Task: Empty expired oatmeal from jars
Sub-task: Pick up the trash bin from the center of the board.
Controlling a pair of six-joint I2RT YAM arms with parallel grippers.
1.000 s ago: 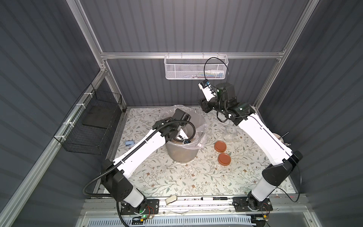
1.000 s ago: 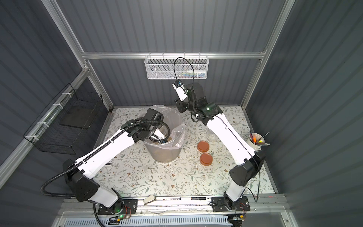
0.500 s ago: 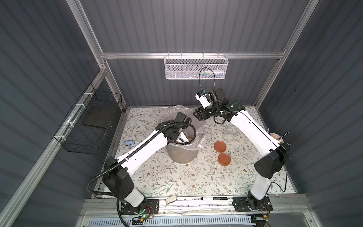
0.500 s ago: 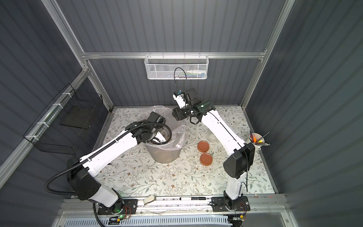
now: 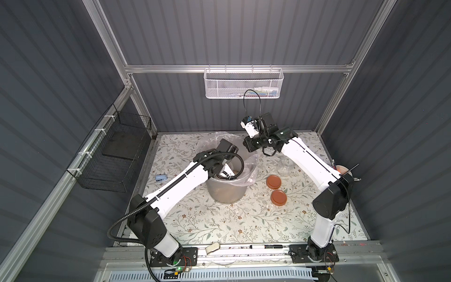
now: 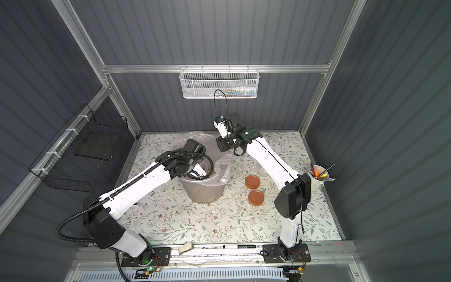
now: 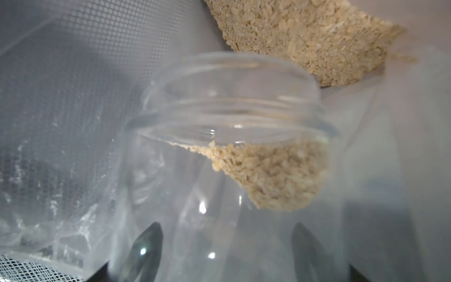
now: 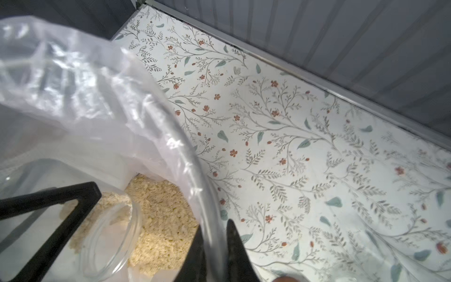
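While the left end effector (image 7: pixel 225 227) sits down inside the bin (image 5: pixel 227 193), it grips the held jar (image 7: pixel 231 117) between its two dark fingers; jar of clear glass, lid off, tipped with its mouth toward the bin's bottom; oatmeal (image 7: pixel 273 175) lies as a pale wedge against one side of the jar wall just behind the neck, ahead of the fingertips and not touching them; oatmeal heap (image 7: pixel 305 36) rests on the liner at the bin's bottom, just beyond the jar mouth; right end effector (image 8: pixel 214 225) closed on the bin's rim, one finger inside, one outside, the clear plastic liner (image 8: pixel 85 97) pinched with it; heap and jar mouth lie below that clamped rim, apart from it; second jar (image 5: pixel 286 166) stands on the desk (image 5: pixel 219 224) beside the right arm, well apart from both end effectors, contents not discernible; orange lid (image 5: pixel 273 182) and second lid (image 5: pixel 278 197) lie flat just beside each other, between bin and right arm
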